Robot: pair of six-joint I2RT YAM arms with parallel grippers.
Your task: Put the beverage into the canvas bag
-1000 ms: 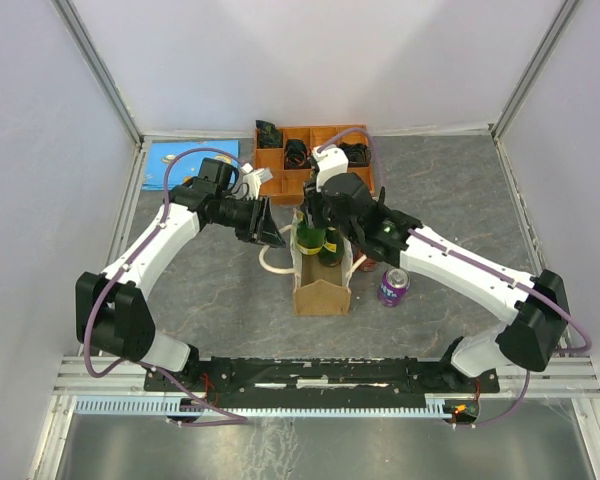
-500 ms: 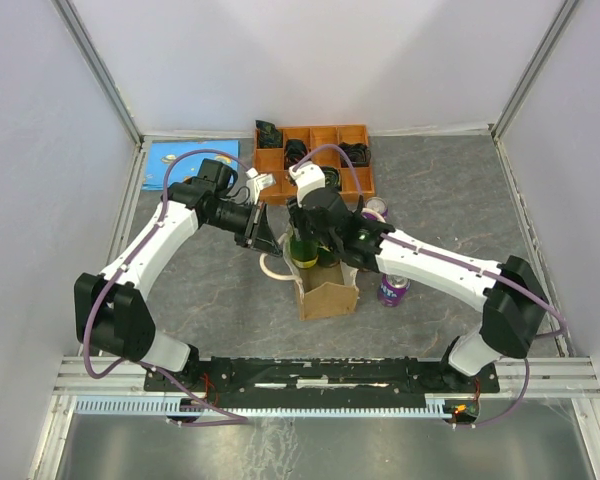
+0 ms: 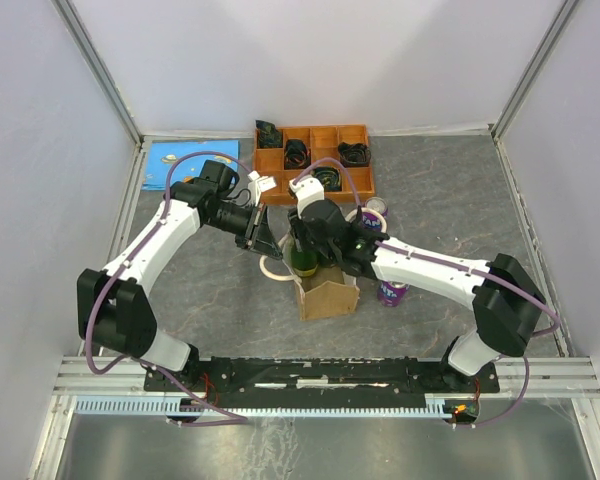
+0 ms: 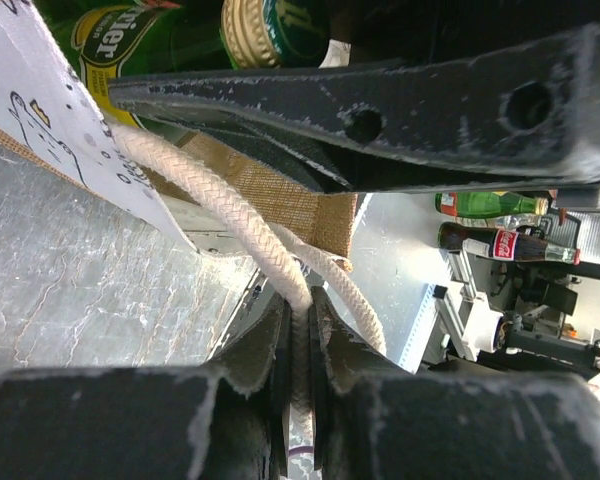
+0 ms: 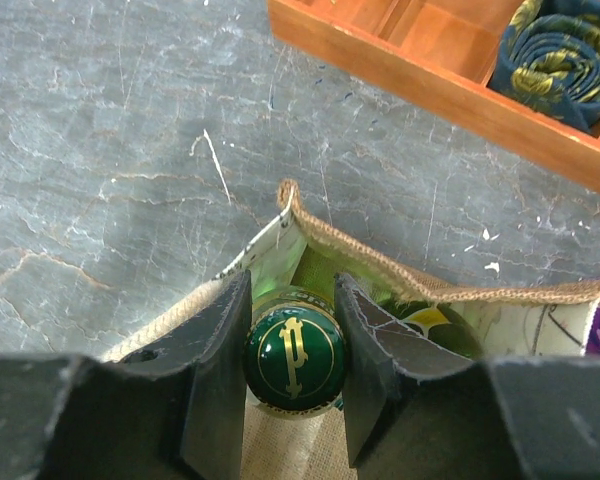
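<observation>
The canvas bag [image 3: 330,295] stands mid-table, tan with cream rope handles. My left gripper [image 3: 263,238] is at its left side, shut on one rope handle [image 4: 210,190] that runs down between its fingers [image 4: 298,300]. My right gripper [image 3: 306,250] is over the bag's mouth, shut on the neck of the beverage, a green glass bottle [image 5: 295,358] with a green and gold cap. The bottle's body hangs inside the bag's burlap rim [image 5: 380,268]. Another green bottle [image 5: 435,325] lies inside the bag beside it.
A purple can [image 3: 392,291] stands right of the bag, and another can [image 3: 376,209] behind it. An orange compartment tray [image 3: 315,160] with dark rolled items sits at the back, a blue book [image 3: 185,160] at the back left. A loose handle loop [image 3: 270,268] lies left of the bag.
My left gripper closed on the rope handle. My right arm carried the green bottle forward and down into the bag's mouth, and the bag turned slightly.
</observation>
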